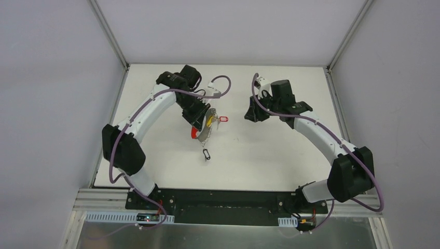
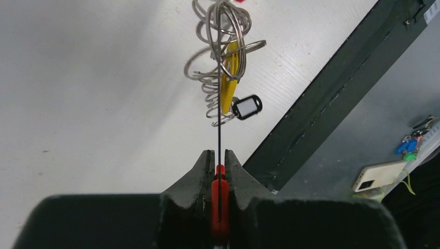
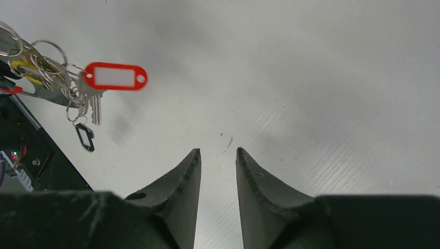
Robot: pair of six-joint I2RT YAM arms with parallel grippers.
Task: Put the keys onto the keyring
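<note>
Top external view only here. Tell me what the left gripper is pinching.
Observer: In the left wrist view, the left gripper is shut on the red arc of the keyring, with the flat grey plate, seen edge-on, running up out of the grip.
Operator: Report the right gripper too.
Observer: In the right wrist view, the right gripper has its jaws apart with nothing between them. The red-tagged key hangs well clear of it.

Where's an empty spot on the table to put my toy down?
The table is bare from the right gripper down to the near edge. It's crowded by the left gripper, where the keyring and keys hang.
</note>
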